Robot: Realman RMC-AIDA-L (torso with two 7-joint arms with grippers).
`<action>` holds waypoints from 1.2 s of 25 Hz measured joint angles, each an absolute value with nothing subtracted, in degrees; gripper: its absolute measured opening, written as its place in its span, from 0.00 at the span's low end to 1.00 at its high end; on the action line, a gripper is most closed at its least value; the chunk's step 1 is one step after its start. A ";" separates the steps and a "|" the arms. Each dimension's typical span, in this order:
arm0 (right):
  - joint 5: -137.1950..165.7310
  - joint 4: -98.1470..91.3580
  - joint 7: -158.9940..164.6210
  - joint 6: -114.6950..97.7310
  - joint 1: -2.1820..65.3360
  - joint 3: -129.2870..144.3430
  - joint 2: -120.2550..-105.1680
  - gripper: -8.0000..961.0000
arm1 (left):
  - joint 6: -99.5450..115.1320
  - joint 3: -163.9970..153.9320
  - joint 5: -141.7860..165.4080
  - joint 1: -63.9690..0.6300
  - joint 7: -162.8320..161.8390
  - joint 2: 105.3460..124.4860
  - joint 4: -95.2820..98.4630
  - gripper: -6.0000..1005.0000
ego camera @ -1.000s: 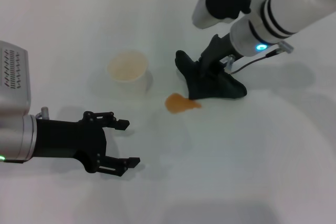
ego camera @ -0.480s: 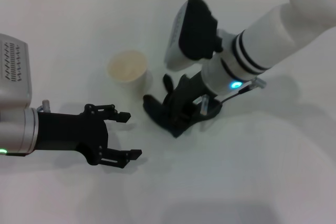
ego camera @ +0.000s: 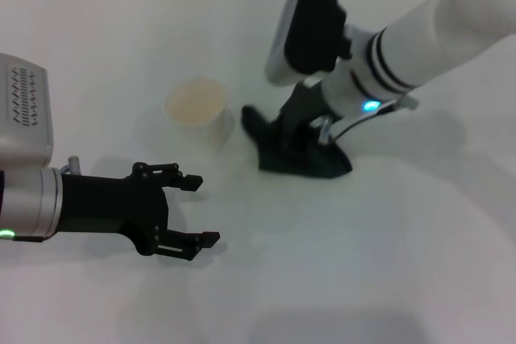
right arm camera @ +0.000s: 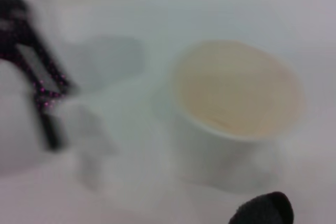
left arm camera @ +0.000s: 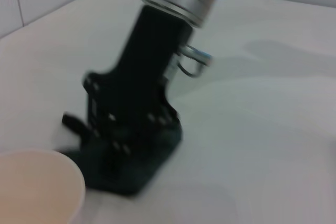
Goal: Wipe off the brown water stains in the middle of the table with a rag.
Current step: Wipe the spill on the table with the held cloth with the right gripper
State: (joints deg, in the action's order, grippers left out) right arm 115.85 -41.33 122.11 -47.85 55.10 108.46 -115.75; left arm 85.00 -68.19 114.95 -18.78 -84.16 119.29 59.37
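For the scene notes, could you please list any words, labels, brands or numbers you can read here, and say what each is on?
None: no readable text shows in any view.
The cup is plain, with no print visible.
The rag and the table carry no marks.
The right gripper, pressing on the rag, shows only a lit blue-green dot on the wrist above it; the left gripper has no label visible.
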 joint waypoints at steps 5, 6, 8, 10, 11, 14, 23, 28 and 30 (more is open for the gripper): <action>122.56 -39.38 122.08 -46.14 55.34 101.56 -115.71 0.10 | 84.97 -68.02 114.95 -18.82 -84.13 119.27 59.38 0.88; 122.72 -39.35 122.07 -46.12 55.29 101.08 -115.66 0.10 | 84.91 -67.99 114.95 -18.83 -84.12 119.29 59.38 0.88; 122.76 -39.36 122.08 -46.45 55.29 100.94 -115.64 0.10 | 84.44 -68.00 114.96 -18.88 -84.14 119.30 59.34 0.88; 122.60 -39.78 122.08 -47.66 55.35 101.96 -115.92 0.10 | 84.08 -68.07 114.96 -18.91 -84.19 119.31 59.32 0.88; 122.13 -40.16 122.13 -48.40 55.35 103.15 -116.09 0.10 | 83.97 -68.09 114.96 -18.94 -84.23 119.32 59.32 0.88; 118.49 -41.85 122.33 -49.83 55.38 108.18 -116.16 0.10 | 83.86 -68.12 114.96 -19.00 -84.30 119.36 59.30 0.88; 113.36 -51.07 122.32 -57.60 51.85 112.89 -116.20 0.10 | 83.82 -68.12 114.94 -18.98 -84.30 119.34 59.24 0.88; 114.81 -50.35 122.11 -54.88 51.25 112.45 -116.12 0.10 | 83.82 -68.11 114.89 -18.98 -84.24 119.27 59.22 0.88; 115.52 -49.43 122.08 -53.59 51.42 112.27 -116.07 0.10 | 83.82 -68.11 114.88 -18.98 -84.17 119.27 59.18 0.88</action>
